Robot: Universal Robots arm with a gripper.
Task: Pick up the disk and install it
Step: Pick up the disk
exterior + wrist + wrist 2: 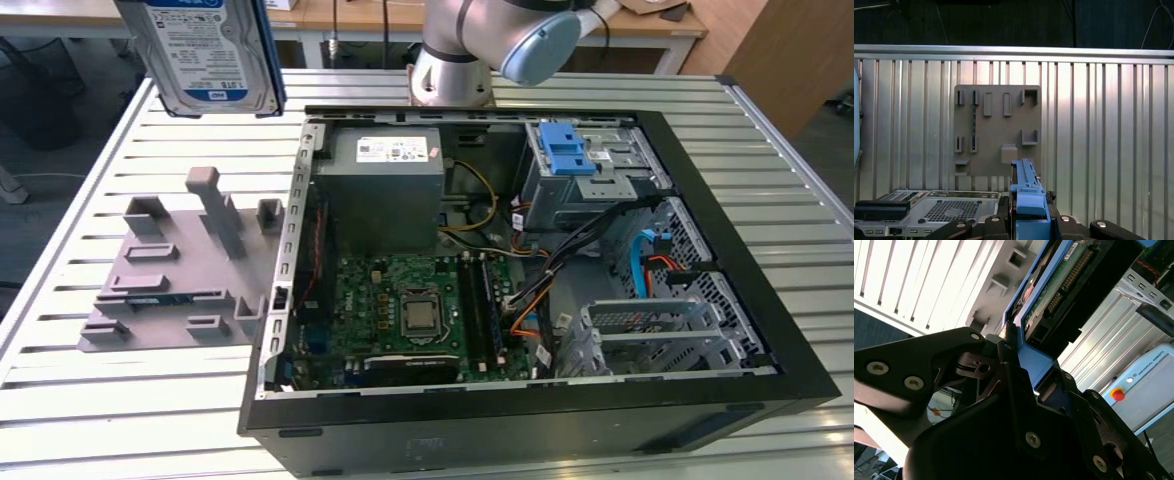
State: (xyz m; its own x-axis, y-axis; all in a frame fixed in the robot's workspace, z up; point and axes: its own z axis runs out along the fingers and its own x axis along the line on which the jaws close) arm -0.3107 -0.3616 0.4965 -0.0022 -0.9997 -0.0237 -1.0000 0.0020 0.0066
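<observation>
The disk (200, 55) hangs upright in the air above the slatted table's far corner, at the exterior view's upper left, with its blue-and-white label facing the camera and a blue bracket along its edge. In the second wrist view my gripper (1026, 357) is shut on the disk's blue bracket (1036, 360), and the disk's green circuit board (1064, 280) extends beyond the fingers. In the first wrist view the blue bracket edge (1026, 192) stands between the fingers of my gripper (1026, 220).
The open computer case (694, 200) lies on the slatted table (107, 400), with the grey power supply (380, 190), the blue-latched drive cage (574, 150) and the motherboard (414, 310) inside. A grey slotted fixture (174, 265) sits beside the case. The arm's base (454, 60) stands behind it.
</observation>
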